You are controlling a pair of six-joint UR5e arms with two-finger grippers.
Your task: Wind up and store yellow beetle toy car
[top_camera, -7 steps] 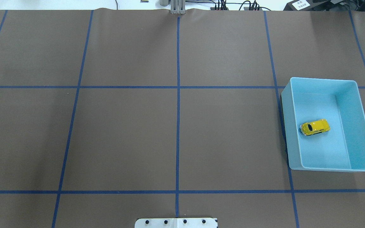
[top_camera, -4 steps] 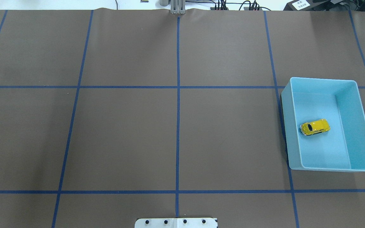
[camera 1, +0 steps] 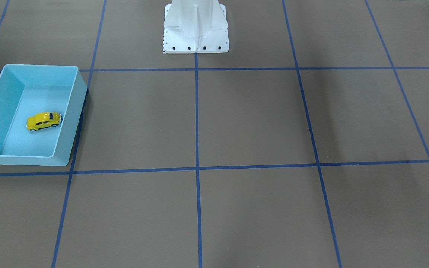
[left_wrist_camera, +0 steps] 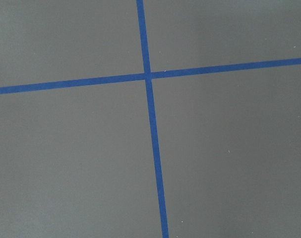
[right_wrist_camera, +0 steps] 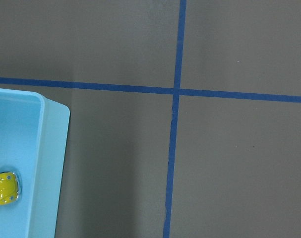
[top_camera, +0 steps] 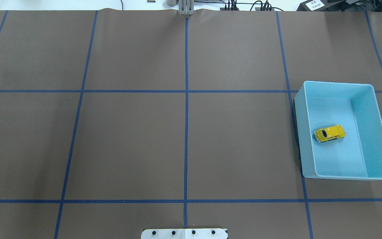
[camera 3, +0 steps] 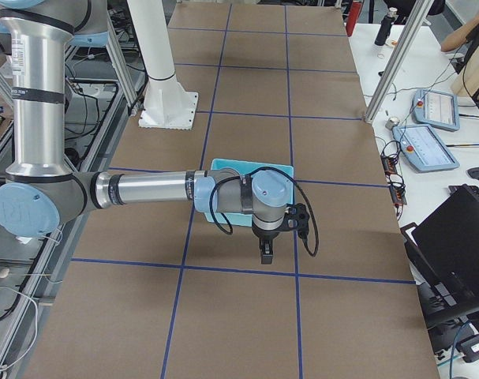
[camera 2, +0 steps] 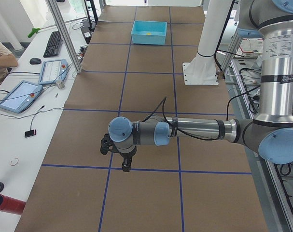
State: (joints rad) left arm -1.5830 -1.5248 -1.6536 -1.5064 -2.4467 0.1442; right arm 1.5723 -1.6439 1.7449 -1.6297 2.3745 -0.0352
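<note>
Yellow beetle toy car (top_camera: pixel 329 133) stored in the light blue bin (top_camera: pixel 338 87), both arms hanging over the brown worktop (top_camera: pixel 128 142).

The car sits on its wheels on the bin's floor, near the wall that faces the worktop's middle. The bin stands about halfway between the worktop's middle and its right edge, roughly midway between the robot-side edge and the operators' edge. The right gripper (camera 3: pixel 265 254) points down above the mat between the bin and the right edge, touching neither the bin nor the car. The left gripper (camera 2: pixel 125 166) points down over a blue tape line (camera 2: pixel 151 170) toward the left edge. Only the side views show the claws, so I cannot tell how wide either stands, but both are empty.
</note>
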